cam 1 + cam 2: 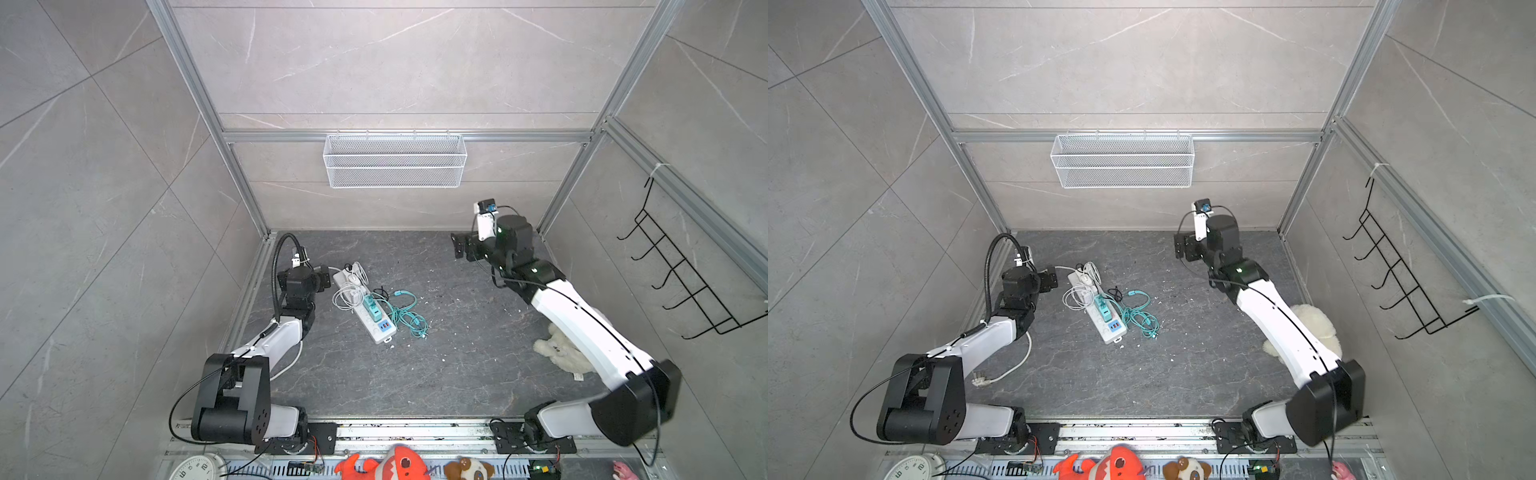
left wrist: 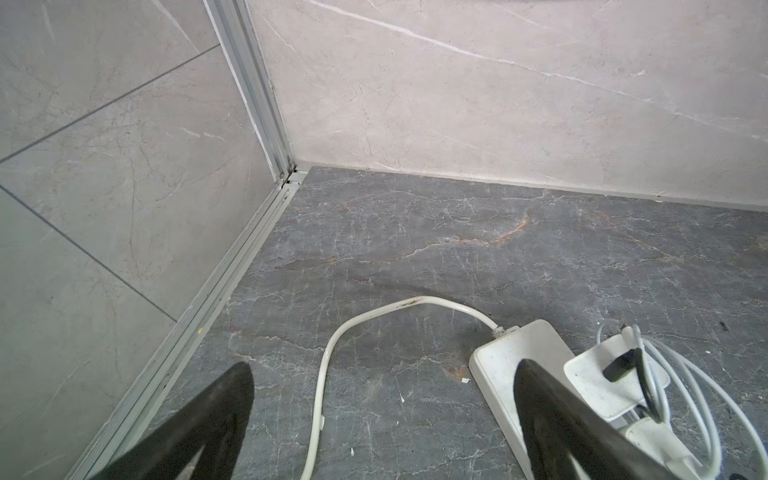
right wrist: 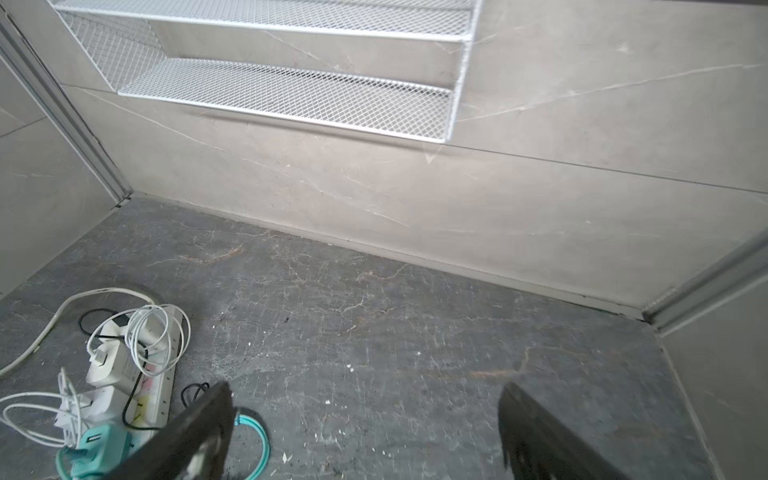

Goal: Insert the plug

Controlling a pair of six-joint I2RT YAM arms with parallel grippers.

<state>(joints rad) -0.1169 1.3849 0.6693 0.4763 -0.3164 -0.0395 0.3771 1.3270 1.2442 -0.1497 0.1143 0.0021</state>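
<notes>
left hand [image 1: 325, 277] gapes empty just beside the far end of the power strip [image 1: 369, 323]. right hand [image 1: 459, 246], also released, hovers well apart, far right.

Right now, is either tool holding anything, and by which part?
Neither. The left tool is open by the cord end of the power strip; the right tool is open in the air.

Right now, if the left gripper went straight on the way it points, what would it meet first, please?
Probably the back wall; it would pass over the white cord of the power strip, which loops across the floor just ahead of the open left gripper. Past it lie bare floor and the back wall; depth is unclear.
</notes>
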